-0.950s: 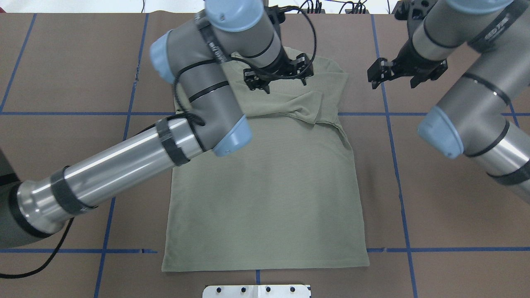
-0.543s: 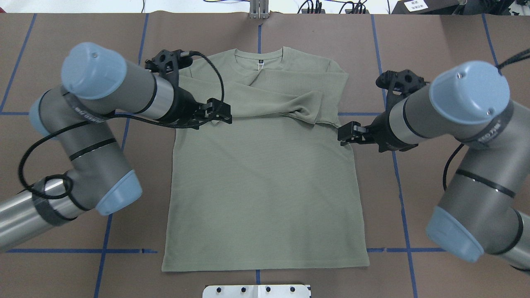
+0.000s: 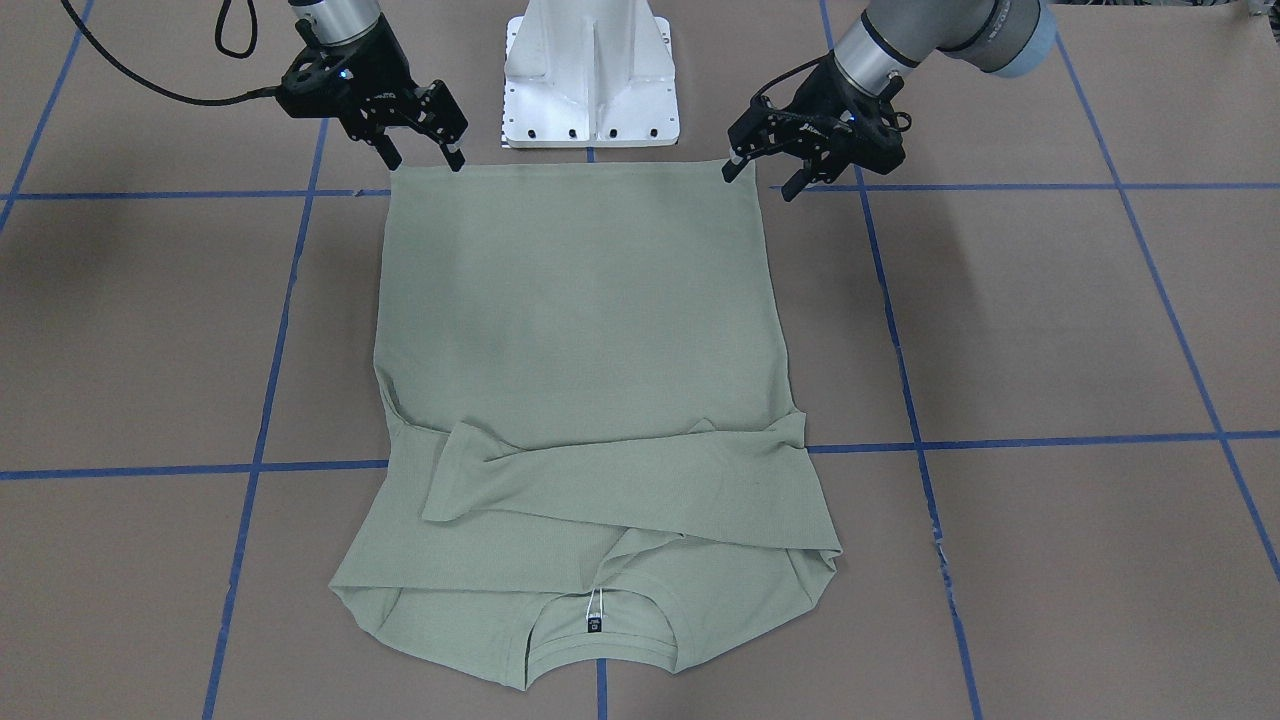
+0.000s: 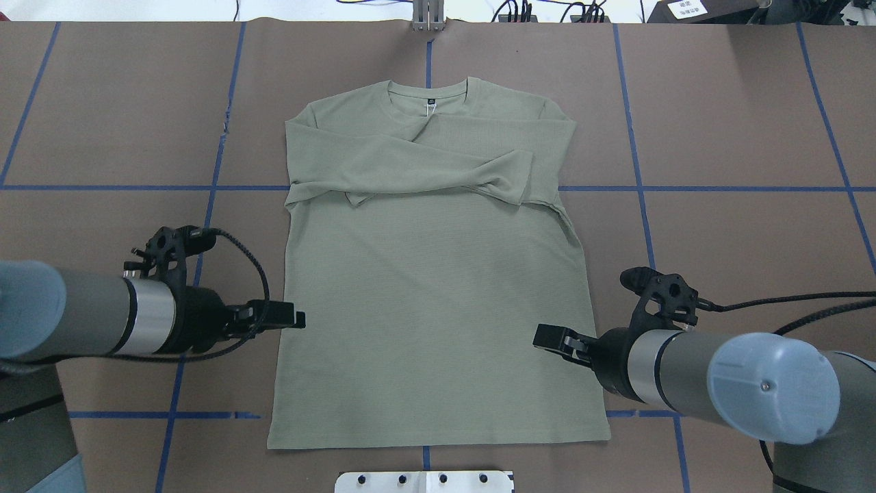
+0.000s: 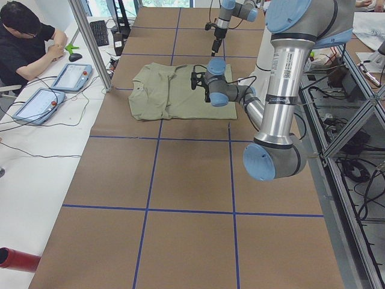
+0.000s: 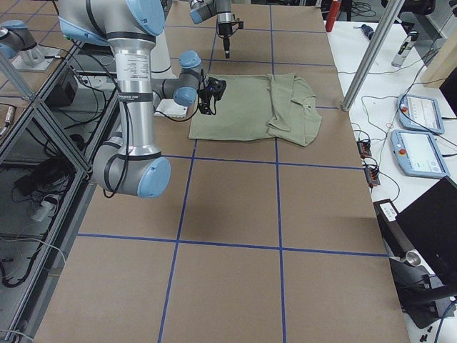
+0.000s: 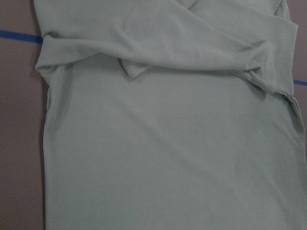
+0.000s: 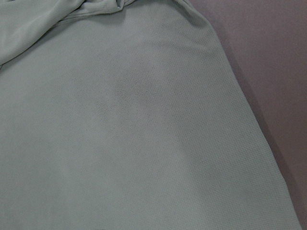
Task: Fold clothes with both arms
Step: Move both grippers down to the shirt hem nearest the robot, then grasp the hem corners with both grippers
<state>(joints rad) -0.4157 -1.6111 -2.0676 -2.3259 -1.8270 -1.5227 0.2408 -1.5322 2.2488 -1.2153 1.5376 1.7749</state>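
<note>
Shirt (image 4: 438, 287) flat on bench (image 4: 718, 137), sleeves crossed.
I see left tool (image 3: 762, 180) and right tool (image 3: 423, 160) spread wide in the air, still short of the hem corners.

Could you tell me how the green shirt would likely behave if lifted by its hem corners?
The shirt is probably floppy: its sleeves lie creased across the chest, so the middle would likely sag. It looks thin and light, lying flat. Its textured knit probably resists slipping.

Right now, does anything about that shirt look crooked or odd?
Slightly. The sleeves lie crossed at a slant on the shirt, a corner poking out below. A faint darker patch shows on the body; stain or shadow, I cannot tell.
</note>
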